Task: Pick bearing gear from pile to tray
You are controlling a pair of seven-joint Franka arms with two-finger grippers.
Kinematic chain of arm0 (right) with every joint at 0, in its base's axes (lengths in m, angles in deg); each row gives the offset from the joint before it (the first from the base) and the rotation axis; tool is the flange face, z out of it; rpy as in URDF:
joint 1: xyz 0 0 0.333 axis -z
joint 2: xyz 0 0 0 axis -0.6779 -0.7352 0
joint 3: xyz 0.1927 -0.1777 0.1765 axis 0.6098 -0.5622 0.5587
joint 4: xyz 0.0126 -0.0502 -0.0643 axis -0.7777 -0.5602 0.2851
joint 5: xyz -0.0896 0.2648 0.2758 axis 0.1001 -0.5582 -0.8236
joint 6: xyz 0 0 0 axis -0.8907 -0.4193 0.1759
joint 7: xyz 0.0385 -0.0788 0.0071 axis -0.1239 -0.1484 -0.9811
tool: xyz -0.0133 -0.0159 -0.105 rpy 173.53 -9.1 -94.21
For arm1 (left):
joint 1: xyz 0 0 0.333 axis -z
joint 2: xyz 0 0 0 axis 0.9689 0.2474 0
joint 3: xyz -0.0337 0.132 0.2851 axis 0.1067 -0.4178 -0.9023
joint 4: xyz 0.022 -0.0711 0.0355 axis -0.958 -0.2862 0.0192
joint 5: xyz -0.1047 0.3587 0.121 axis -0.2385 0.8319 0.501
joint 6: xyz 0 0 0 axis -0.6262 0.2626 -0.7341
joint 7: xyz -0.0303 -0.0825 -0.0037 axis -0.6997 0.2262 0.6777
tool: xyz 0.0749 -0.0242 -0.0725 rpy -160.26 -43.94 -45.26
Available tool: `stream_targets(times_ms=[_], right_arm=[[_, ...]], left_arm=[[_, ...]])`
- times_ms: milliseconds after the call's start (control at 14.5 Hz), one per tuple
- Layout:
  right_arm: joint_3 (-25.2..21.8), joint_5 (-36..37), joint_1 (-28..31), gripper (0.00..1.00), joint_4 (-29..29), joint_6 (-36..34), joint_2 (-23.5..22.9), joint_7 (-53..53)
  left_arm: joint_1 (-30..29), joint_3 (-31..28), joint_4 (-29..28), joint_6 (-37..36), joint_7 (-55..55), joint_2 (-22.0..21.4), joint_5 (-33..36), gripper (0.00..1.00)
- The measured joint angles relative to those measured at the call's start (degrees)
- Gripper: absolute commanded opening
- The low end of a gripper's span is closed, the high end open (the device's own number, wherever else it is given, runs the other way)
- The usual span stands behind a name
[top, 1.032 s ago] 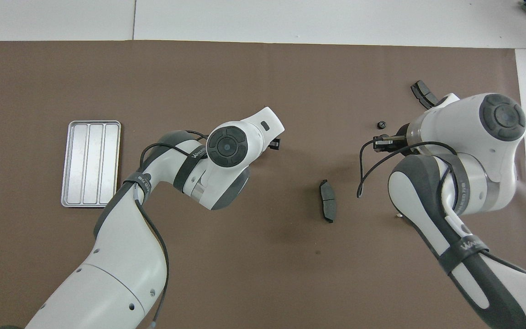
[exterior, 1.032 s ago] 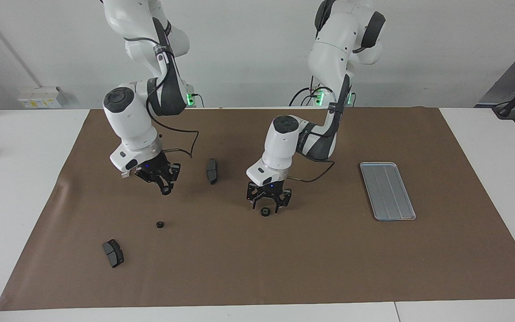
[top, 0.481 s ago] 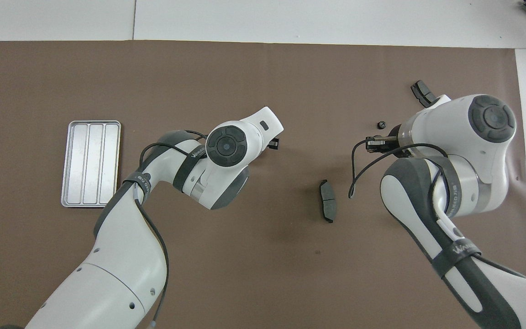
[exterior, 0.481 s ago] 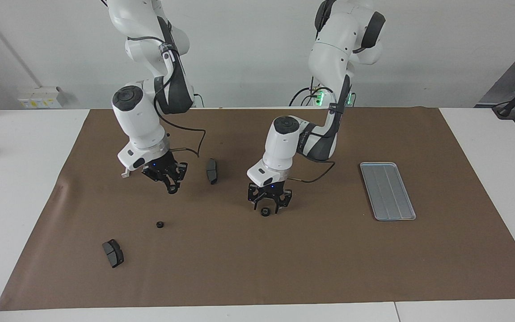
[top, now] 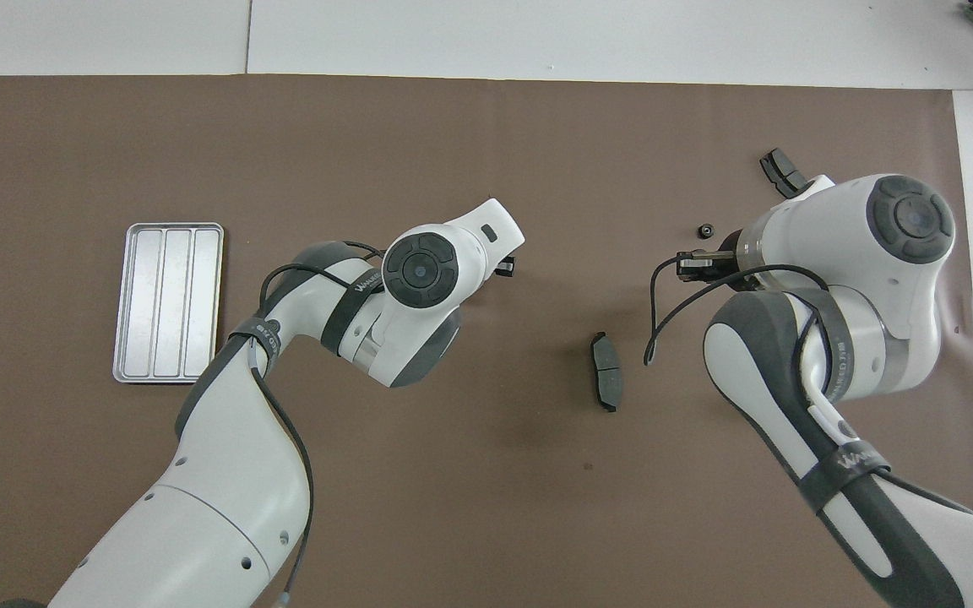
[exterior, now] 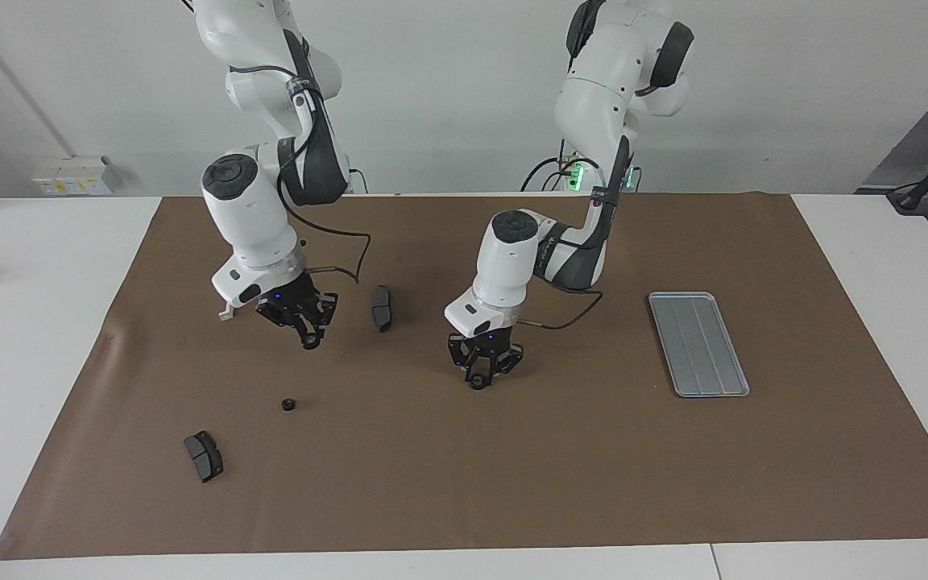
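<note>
The bearing gear sits low on the brown mat near the middle of the bench, pinched between the jaws of the left gripper. I think a straight, slow lift is best before carrying it to the tray at the left arm's end. The right gripper waits in the air with jaws closed on another gear.

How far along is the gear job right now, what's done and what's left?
Done: nothing yet, the tray looks empty. In hand: the left gripper is shut on a gear down at the mat. The right gripper waits, shut on another gear, in the air. Left: carry that gear to the tray, then the second gear.
</note>
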Motion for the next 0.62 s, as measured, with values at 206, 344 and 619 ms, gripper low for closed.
stream_targets(times_ms=[206,344,619], right_arm=[[0.00,0.00,-0.12,0.00,0.04,0.00,0.00,0.12],[0.02,0.00,-0.71,0.00,0.23,0.00,0.00,0.79],[0.70,-0.01,-2.66,0.00,2.33,0.28,-0.03,6.04]], left_arm=[[-0.03,-0.37,0.76,-2.65,0.00,-0.17,0.00,0.00],[-0.17,-1.02,1.21,-5.44,0.00,-0.98,0.01,0.00],[-1.45,-3.30,0.31,-14.19,-2.56,-5.82,0.42,0.00]])
